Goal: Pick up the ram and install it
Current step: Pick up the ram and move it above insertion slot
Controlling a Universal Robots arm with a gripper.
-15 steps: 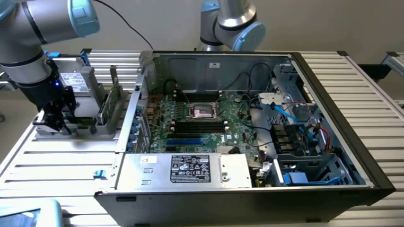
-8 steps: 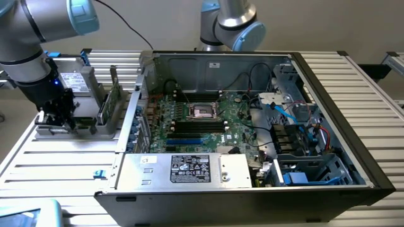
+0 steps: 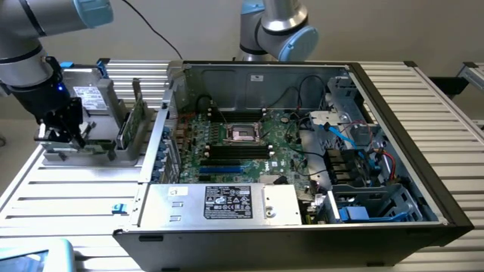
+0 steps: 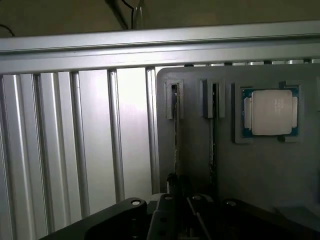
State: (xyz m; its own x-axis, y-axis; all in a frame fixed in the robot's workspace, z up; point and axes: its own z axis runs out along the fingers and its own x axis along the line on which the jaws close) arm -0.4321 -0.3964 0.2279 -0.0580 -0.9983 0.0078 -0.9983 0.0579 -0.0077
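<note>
The tool (image 3: 59, 136) is reaching down to the grey holder (image 4: 260, 170) on the table (image 4: 95, 150). This is happening at the exterior view's left, beside the open computer case (image 3: 423, 170).

Two thin green sticks are standing on their edges in slots in the holder. The ram (image 4: 175, 140) is the one nearer the holder's outer edge, next to the bare table. The other stick (image 4: 214, 135) is sitting just beside it, and a square silver processor chip (image 4: 271, 112) is lying past that.

In the wrist view the tool's fingers are pinching almost all the way together on the top edge of the ram. The ram is sitting in its slot and is not lifted yet. The black memory slots (image 3: 238, 150) are waiting empty in the middle of the green board inside the case.

Here is what I think could go wrong. The ram is very thin, so the fingers may be gripping only a little bit of it. Then it could slip out or tip over on the way up. If the pull is crooked, the ram could rub the slot walls and get stuck. The holder could even be dragging along with it. The other stick is very close, so a finger could bump it.
</note>
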